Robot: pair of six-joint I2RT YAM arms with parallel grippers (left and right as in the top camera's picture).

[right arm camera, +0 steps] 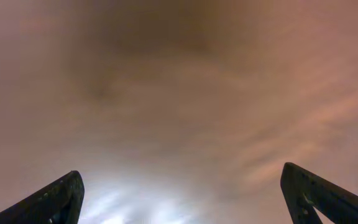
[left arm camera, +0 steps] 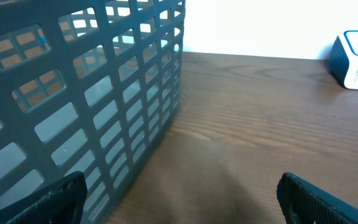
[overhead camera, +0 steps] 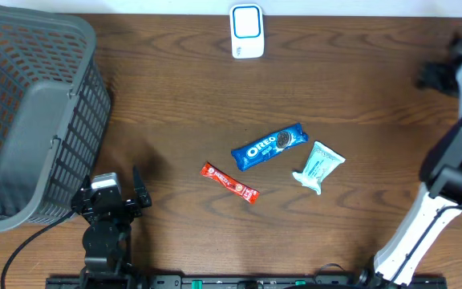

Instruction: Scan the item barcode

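Three wrapped snacks lie mid-table: a blue Oreo pack (overhead camera: 269, 146), a pale green-and-white pack (overhead camera: 318, 167) right of it, and a thin red bar (overhead camera: 229, 182) in front. A white scanner with a blue face (overhead camera: 247, 30) stands at the far edge and shows in the left wrist view as the scanner (left arm camera: 355, 60). My left gripper (left arm camera: 179, 190) is open over bare wood by the basket, holding nothing. My right gripper (right arm camera: 182, 186) is open too, above blurred tabletop with nothing between its fingers. None of the snacks shows in either wrist view.
A large grey mesh basket (overhead camera: 30, 112) fills the left side, its wall (left arm camera: 104, 106) close to my left fingers. The left arm (overhead camera: 107, 221) sits at the front left. The right arm (overhead camera: 455, 168) rises along the right edge.
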